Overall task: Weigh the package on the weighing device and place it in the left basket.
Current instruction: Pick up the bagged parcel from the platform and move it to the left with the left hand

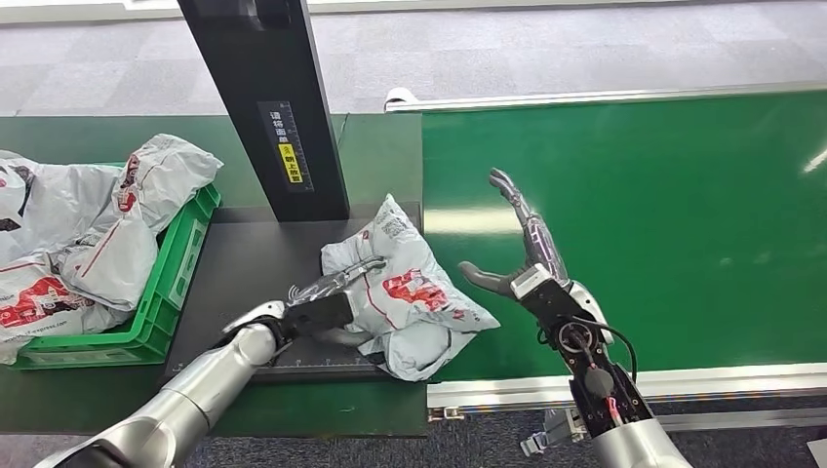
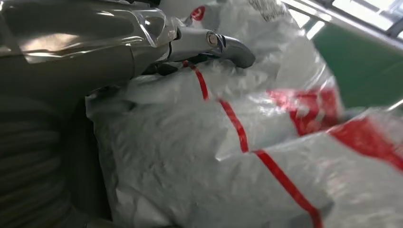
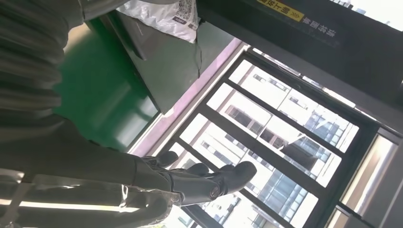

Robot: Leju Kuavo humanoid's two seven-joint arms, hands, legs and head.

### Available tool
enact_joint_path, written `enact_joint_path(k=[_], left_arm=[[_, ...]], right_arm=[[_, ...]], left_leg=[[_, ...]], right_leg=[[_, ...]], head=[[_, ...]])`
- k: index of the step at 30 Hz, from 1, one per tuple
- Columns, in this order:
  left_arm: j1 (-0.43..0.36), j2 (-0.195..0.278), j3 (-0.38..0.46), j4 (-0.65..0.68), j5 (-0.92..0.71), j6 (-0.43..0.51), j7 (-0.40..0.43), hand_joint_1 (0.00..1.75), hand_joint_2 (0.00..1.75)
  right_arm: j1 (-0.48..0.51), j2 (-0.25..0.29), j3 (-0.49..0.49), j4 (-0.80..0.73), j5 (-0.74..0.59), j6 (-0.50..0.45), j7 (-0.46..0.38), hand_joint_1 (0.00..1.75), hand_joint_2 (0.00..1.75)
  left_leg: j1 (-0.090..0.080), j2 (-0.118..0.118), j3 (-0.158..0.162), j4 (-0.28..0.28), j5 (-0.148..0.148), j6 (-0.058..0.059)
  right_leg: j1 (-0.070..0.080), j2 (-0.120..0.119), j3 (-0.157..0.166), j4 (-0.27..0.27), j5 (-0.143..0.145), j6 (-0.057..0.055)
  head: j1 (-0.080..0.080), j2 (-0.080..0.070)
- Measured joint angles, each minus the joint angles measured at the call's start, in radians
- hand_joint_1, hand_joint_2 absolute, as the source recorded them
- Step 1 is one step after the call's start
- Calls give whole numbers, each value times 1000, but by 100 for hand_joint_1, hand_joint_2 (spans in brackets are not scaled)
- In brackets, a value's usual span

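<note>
A grey plastic mail package with red print lies on the black weighing platform, its right end hanging over onto the green belt. My left hand grips its left edge, with fingers lying over the top and the thumb underneath. The left wrist view shows a finger pressed on the crumpled package. My right hand hovers open above the belt just right of the package, fingers spread and pointing away; its fingers hold nothing. The green left basket holds several similar packages.
A black post with a yellow label rises from the back of the platform, just behind the package. The green conveyor belt stretches to the right, edged by a metal rail in front.
</note>
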Motion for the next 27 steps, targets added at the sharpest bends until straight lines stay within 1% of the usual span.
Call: enact_joint_path(k=[2,4,5,8,9,12,15,23,27], left_arm=[[-30,7,-55,25,-73,8,13,0,175],[-53,11,-93,42,-111,13,25,1,175],[-61,13,-106,47,-121,14,31,6,175],[-73,17,-128,54,-142,19,46,132,175],[-73,18,-131,54,-145,25,48,171,175],[-67,20,-131,47,-154,57,48,175,175],[-48,20,-117,20,-157,85,42,175,175],[20,7,-31,-65,-121,135,23,175,175],[38,1,-9,-86,-119,141,20,175,175]], right_arm=[[4,-1,-6,-5,12,-1,0,0,175],[6,-2,-11,-9,22,0,0,0,175],[6,-2,-13,-13,26,0,0,0,175],[9,-2,-23,-25,36,6,0,0,175],[11,-2,-27,-29,38,8,0,0,175],[27,-2,-42,-45,49,13,1,0,175],[51,-4,-59,-64,58,15,2,0,175],[107,-7,-95,-122,98,6,0,0,175],[117,-8,-105,-136,100,4,0,0,175]], left_leg=[[0,-3,1,0,0,0],[0,-4,3,0,0,0],[0,-5,4,0,0,0],[0,-5,7,0,0,0],[0,-5,8,0,0,0],[0,-5,11,0,0,0],[0,-5,12,0,0,0],[0,-5,10,0,0,0],[0,-5,9,0,0,0]], right_leg=[[0,-3,2,0,0,0],[0,-4,5,0,-1,0],[0,-5,6,0,-1,1],[0,-5,10,0,-1,1],[0,-5,11,0,-1,1],[0,-5,14,0,-1,1],[0,-5,15,0,-1,1],[0,-5,12,0,-1,1],[0,-5,10,0,-1,1]], head=[[0,0],[0,0],[0,0],[0,0],[0,0],[0,0],[0,0],[0,0],[0,0]])
